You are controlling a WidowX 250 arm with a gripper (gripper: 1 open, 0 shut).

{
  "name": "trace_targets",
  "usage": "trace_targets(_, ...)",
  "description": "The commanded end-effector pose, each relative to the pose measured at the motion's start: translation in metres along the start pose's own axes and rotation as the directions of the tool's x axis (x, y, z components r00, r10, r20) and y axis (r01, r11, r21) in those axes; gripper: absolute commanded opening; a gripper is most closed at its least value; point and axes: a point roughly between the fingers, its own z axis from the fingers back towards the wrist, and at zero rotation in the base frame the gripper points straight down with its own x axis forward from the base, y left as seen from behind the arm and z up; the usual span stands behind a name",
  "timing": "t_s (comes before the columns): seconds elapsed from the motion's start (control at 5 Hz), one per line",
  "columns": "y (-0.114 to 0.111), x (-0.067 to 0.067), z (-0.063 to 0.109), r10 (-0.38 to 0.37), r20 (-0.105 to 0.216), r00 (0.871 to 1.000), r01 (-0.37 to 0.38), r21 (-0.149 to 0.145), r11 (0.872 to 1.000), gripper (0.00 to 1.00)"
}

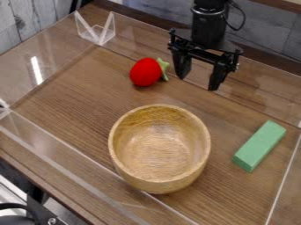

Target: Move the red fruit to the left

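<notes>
Wooden tabletop (70,132), warm brown, plank seams running diagonally, filling most of frame. Dark surface (14,211) beyond table edge, lower left corner; black cable (35,192) there. Light grey area (30,9) past table edge, upper left. Light soft, fairly even; faint sheen on boards. Windows out of view.
</notes>
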Motion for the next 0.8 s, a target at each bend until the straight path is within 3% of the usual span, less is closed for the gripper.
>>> trace_targets(0.0, -0.006, 0.001, 0.007, -0.008, 0.047, 0.999, 0.008, 0.0, 1.0, 1.0)
trace_targets(0.2, -0.019, -0.002, 0.006, -0.054, 0.067, 0.996, 0.054, -0.007, 0.998, 1.0)
trace_targets(0.4, -0.023, -0.015, 0.009, -0.024, 0.093, 0.995, 0.025, -0.014, 1.0, 1.0)
trace_targets(0.6, -0.025, -0.022, 0.009, 0.009, 0.102, 0.995, -0.009, -0.001, 1.0, 1.0)
